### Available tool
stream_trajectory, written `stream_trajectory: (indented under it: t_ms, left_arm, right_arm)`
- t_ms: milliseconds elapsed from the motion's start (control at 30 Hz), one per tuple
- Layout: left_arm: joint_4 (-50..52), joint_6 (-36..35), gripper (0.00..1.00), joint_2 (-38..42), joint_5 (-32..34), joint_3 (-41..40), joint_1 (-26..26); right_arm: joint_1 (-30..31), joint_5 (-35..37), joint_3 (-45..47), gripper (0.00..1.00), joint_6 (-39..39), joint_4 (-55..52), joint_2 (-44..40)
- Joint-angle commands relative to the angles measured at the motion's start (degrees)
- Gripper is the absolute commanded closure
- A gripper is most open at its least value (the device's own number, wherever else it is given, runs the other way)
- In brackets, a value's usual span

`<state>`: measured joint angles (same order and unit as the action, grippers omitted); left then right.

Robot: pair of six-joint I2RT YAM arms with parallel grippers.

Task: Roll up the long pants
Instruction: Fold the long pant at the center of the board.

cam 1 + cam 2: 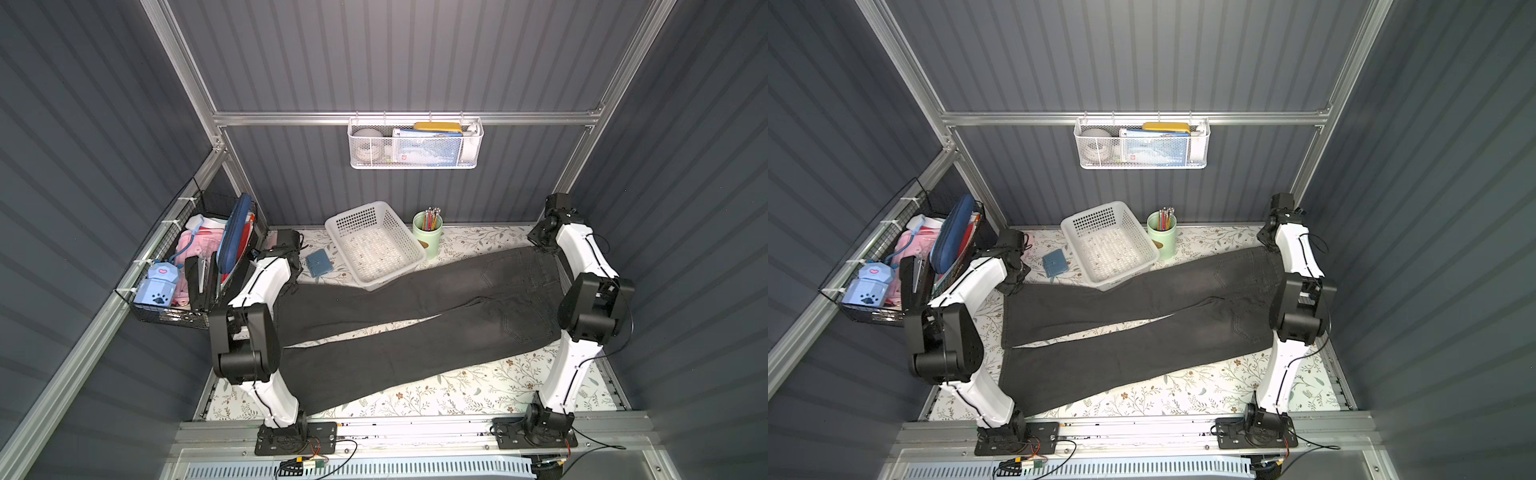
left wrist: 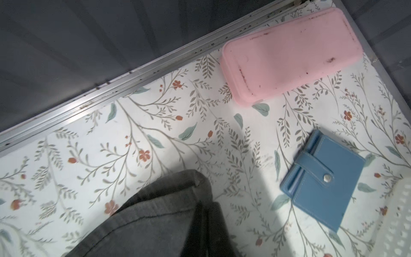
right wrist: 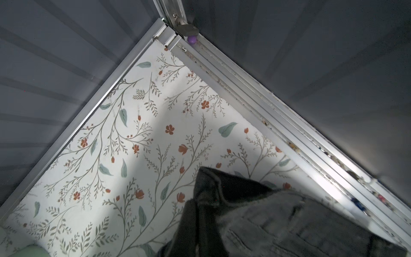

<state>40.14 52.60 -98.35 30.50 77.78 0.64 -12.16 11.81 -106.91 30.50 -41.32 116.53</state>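
1. Charcoal denim long pants (image 1: 415, 328) spread flat across floral table (image 1: 457, 395), touching white basket (image 1: 330, 226).
2. Left gripper (image 1: 293, 272) clenched on far hem corner; right gripper (image 1: 542, 248) clenched on far waistband corner.
3. No roll begun; all rolling apparently remaining.

The desk (image 1: 457, 386) has a white top printed with leaves and small red flowers, framed by metal rails. Dark pants (image 1: 415, 332) lie flat across the middle, waist at 3 o'clock and the two leg hems at 9 o'clock, with a strip of desk showing between the legs. A white basket (image 1: 399, 232) sits at 12 o'clock, its near corner touching the far leg. A green cup (image 1: 430, 243) of pens stands just beside it towards 1 o'clock. A blue wallet (image 1: 322, 264) lies at 11 o'clock, and a pink case (image 2: 289, 55) in the 10 o'clock corner.
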Motion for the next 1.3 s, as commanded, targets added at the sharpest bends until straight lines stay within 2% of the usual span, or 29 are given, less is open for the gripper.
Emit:
stream_trajectory:
  t_ms: [0,167,333,500,667,833,1100,1267]
  left_arm:
    - [8.52,2.17,1.00,5.77,2.28,-2.92,-0.83]
    - [12.67,2.36,1.00,14.27,-3.16,-8.65,-2.43]
    - [13.27,3.39,1.00,23.28,-1.69,-12.78,-6.60]
    - [14.12,2.52,1.00,30.04,0.82,-13.33,-6.82]
    - [19.13,1.38,1.00,33.27,1.74,-12.57,-6.80]
    - [26.01,-1.38,1.00,35.94,-4.23,-12.52,-6.80]
    - [34.67,-2.59,1.00,43.06,-10.00,-18.08,-6.80]
    - [37.37,-2.55,1.00,43.01,-15.01,-20.59,-6.88]
  right_arm:
    - [-0.44,0.19,5.96,1.00,1.31,2.04,-3.48]
    - [-0.52,3.68,13.75,1.00,1.91,2.09,-8.61]
    - [-0.60,4.18,19.99,1.00,1.52,8.15,-13.63]
    - [-1.56,7.98,23.27,1.00,2.67,12.72,-18.28]
    - [-6.27,6.96,27.46,1.00,5.69,14.81,-22.44]
    - [-8.99,11.38,31.95,1.00,7.65,12.61,-24.91]
    - [-10.42,18.08,43.61,1.00,9.86,16.73,-32.71]
    - [-10.85,26.52,48.67,1.00,14.19,12.64,-36.29]
